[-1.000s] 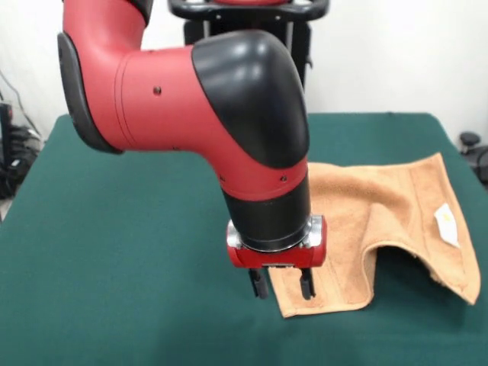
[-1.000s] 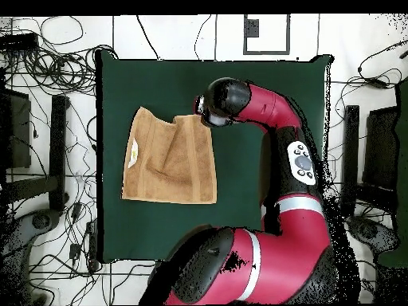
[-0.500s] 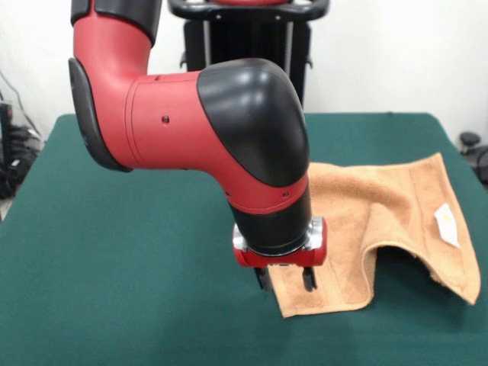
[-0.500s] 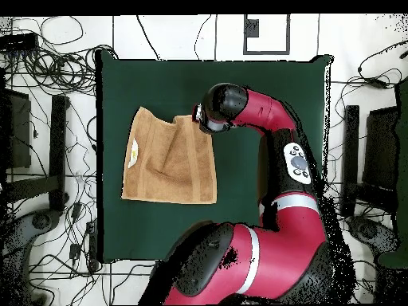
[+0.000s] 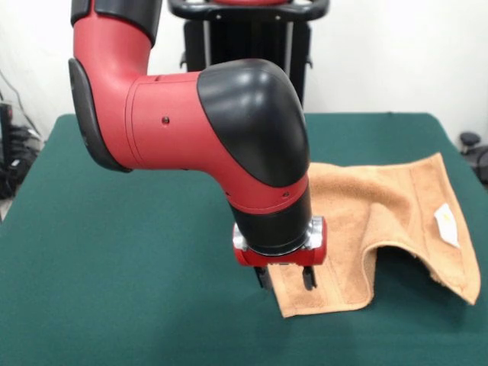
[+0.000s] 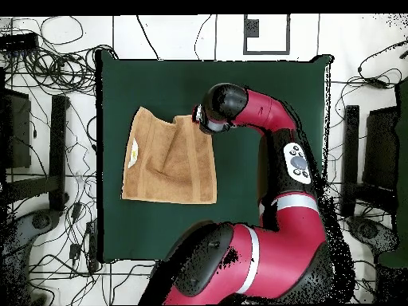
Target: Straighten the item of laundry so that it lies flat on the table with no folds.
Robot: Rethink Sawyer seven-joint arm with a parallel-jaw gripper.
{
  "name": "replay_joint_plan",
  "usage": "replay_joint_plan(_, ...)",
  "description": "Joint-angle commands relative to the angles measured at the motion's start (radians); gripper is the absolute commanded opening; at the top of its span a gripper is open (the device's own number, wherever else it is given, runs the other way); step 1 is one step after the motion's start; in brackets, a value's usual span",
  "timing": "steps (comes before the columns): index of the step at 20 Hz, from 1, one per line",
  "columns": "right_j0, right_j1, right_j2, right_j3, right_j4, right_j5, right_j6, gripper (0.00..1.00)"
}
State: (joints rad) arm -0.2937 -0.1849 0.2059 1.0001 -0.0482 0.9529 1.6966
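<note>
Gripper [image 5: 285, 280], fingers apart, straddles the near corner of the towel [image 5: 396, 210], apparently to pinch it and pull out the fold.

Red arm [image 5: 164, 114], black elbow cap, silver wrist ring, black tool [image 5: 286, 279].

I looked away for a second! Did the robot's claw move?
Yes. The gripper has moved slightly toward the towel, so its fingers now sit a little farther in over the towel's front corner than a second ago.
</note>
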Motion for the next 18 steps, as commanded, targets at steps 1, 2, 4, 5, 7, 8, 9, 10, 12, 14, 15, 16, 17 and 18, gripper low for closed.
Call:
replay_joint_plan(1, 0.033, 0.009, 0.094, -0.014, -0.02, 0.074, -0.083, 1.0)
replay_joint_plan(2, 0.037, 0.018, 0.092, -0.033, -0.022, 0.082, -0.08, 1.0)
replay_joint_plan(4, 0.039, 0.024, 0.088, -0.047, -0.025, 0.086, -0.079, 1.0)
replay_joint_plan(5, 0.04, 0.025, 0.087, -0.05, -0.026, 0.089, -0.08, 1.0)
replay_joint_plan(7, 0.041, 0.029, 0.085, -0.055, -0.028, 0.093, -0.083, 1.0)
replay_joint_plan(8, 0.041, 0.03, 0.085, -0.054, -0.029, 0.091, -0.084, 1.0)
replay_joint_plan(9, 0.04, 0.03, 0.084, -0.053, -0.029, 0.089, -0.084, 1.0)
replay_joint_plan(10, 0.04, 0.03, 0.084, -0.052, -0.03, 0.087, -0.085, 1.0)
replay_joint_plan(12, 0.04, 0.031, 0.081, -0.052, -0.031, 0.083, -0.082, 1.0)
replay_joint_plan(14, 0.043, 0.028, 0.073, -0.05, -0.036, 0.087, -0.078, 1.0)
replay_joint_plan(15, 0.045, 0.028, 0.07, -0.054, -0.039, 0.094, -0.077, 1.0)
replay_joint_plan(16, 0.045, 0.034, 0.068, -0.059, -0.041, 0.099, -0.081, 1.0)
replay_joint_plan(17, 0.044, 0.037, 0.069, -0.06, -0.042, 0.099, -0.084, 1.0)
replay_joint_plan(18, 0.043, 0.04, 0.07, -0.055, -0.044, 0.094, -0.089, 1.0)
